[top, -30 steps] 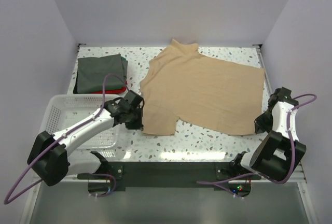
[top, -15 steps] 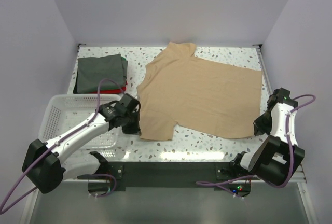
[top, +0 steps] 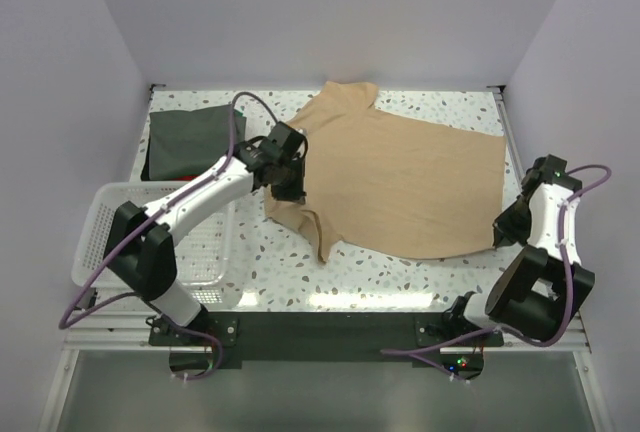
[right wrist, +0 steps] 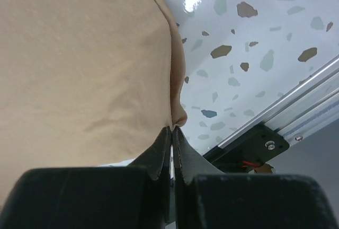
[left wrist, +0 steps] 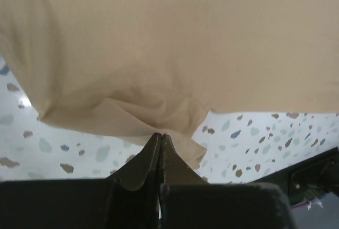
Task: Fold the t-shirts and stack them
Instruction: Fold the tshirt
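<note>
The tan t-shirt (top: pixel 400 177) lies spread on the speckled table, its collar at the left. My left gripper (top: pixel 290 192) is shut on its left sleeve and holds that side lifted and folded inward; the pinched cloth (left wrist: pixel 159 123) bunches at the fingertips in the left wrist view. My right gripper (top: pixel 503 235) is shut on the shirt's near right corner; the right wrist view shows the hem (right wrist: pixel 177 117) pinched between the fingers. A folded dark grey-green t-shirt (top: pixel 190 140) lies at the back left, and a thin red edge of the t-shirt under it (top: pixel 160 180) shows.
A white plastic mesh basket (top: pixel 100 222) stands at the near left, beside my left arm. The enclosure walls close in the back and both sides. A metal rail (right wrist: pixel 296 117) runs along the table's right edge.
My left gripper has moved back and to the right with the tan shirt's left side, folding it over the shirt. My right gripper has shifted slightly back with its corner.
</note>
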Controlling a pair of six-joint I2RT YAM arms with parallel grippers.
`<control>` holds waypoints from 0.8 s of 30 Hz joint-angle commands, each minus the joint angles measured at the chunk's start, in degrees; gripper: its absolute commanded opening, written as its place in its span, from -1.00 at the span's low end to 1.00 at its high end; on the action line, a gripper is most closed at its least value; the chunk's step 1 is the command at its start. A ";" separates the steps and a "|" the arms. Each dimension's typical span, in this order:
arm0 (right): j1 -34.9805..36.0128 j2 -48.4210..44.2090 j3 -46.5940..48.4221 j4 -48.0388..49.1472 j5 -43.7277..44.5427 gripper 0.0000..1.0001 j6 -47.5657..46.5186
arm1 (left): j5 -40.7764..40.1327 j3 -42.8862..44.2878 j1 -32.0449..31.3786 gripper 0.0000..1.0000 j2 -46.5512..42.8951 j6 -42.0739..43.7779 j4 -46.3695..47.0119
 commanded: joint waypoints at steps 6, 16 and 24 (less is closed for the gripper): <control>0.23 7.24 9.47 1.48 -1.62 -1.00 -2.43 | 1.67 17.87 5.00 -1.00 12.50 8.47 1.41; 0.23 15.59 15.54 3.06 -2.85 -1.00 -2.08 | 6.07 38.95 8.52 -1.00 25.50 12.43 0.62; 0.23 18.23 17.56 3.41 -2.33 -1.00 -1.46 | 7.65 43.29 10.98 -1.00 28.86 14.10 1.76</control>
